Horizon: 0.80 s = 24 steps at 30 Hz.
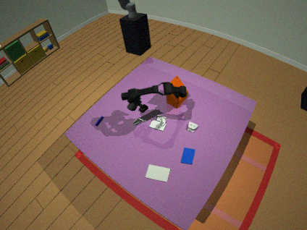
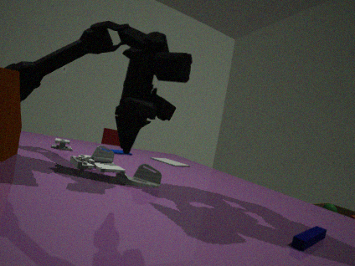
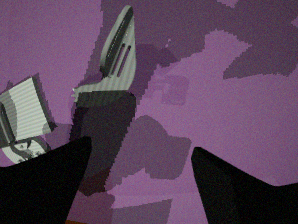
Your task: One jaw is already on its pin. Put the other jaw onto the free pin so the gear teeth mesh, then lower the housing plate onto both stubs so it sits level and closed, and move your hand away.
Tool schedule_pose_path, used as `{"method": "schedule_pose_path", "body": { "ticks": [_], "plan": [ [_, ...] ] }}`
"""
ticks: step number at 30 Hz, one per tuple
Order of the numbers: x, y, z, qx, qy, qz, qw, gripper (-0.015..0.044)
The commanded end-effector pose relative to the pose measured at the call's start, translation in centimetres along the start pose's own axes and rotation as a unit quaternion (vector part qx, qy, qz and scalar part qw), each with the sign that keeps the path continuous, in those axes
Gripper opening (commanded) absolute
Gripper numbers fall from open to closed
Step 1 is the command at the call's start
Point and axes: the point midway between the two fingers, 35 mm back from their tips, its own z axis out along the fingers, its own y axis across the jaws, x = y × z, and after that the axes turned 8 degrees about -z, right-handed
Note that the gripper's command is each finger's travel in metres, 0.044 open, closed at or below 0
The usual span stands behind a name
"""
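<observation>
My gripper (image 2: 126, 150) (image 3: 143, 149) is open and empty, above the mat beside the loose jaw. The loose grey-white jaw (image 1: 137, 122) (image 2: 147, 176) (image 3: 113, 86) lies on the mat, apart from the base; in the wrist view it is beyond the fingertips, above and left of the gap. The white base (image 1: 156, 127) (image 2: 110, 167) (image 3: 31, 112) carries the other jaw (image 2: 103, 155), whose pad stands up. The pins and gear teeth are too small to judge. A small white piece with two dark holes, apparently the housing plate (image 1: 193, 125) (image 2: 62, 142), stands apart from the base.
An orange block (image 1: 177, 98) (image 2: 8, 113) stands near the arm's base. A blue bar (image 1: 99, 121) (image 2: 309, 238) lies off to one side. A flat blue panel (image 1: 187, 155) and a white panel (image 1: 158, 173) (image 2: 171, 161) lie on the purple mat (image 1: 119, 152).
</observation>
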Motion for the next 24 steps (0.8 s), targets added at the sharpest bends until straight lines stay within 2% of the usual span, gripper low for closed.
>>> {"method": "schedule_pose_path", "body": {
  "ticks": [1, 10, 24],
  "plan": [
    [-0.18, -0.03, -0.44, 0.005, 0.000, -0.006, 1.000, 0.0230],
    [-0.18, -0.03, -0.44, 0.005, 0.000, -0.006, 1.000, 0.0000],
    [-0.18, -0.03, -0.44, 0.005, 0.000, -0.006, 1.000, 0.0000]
  ]
}}
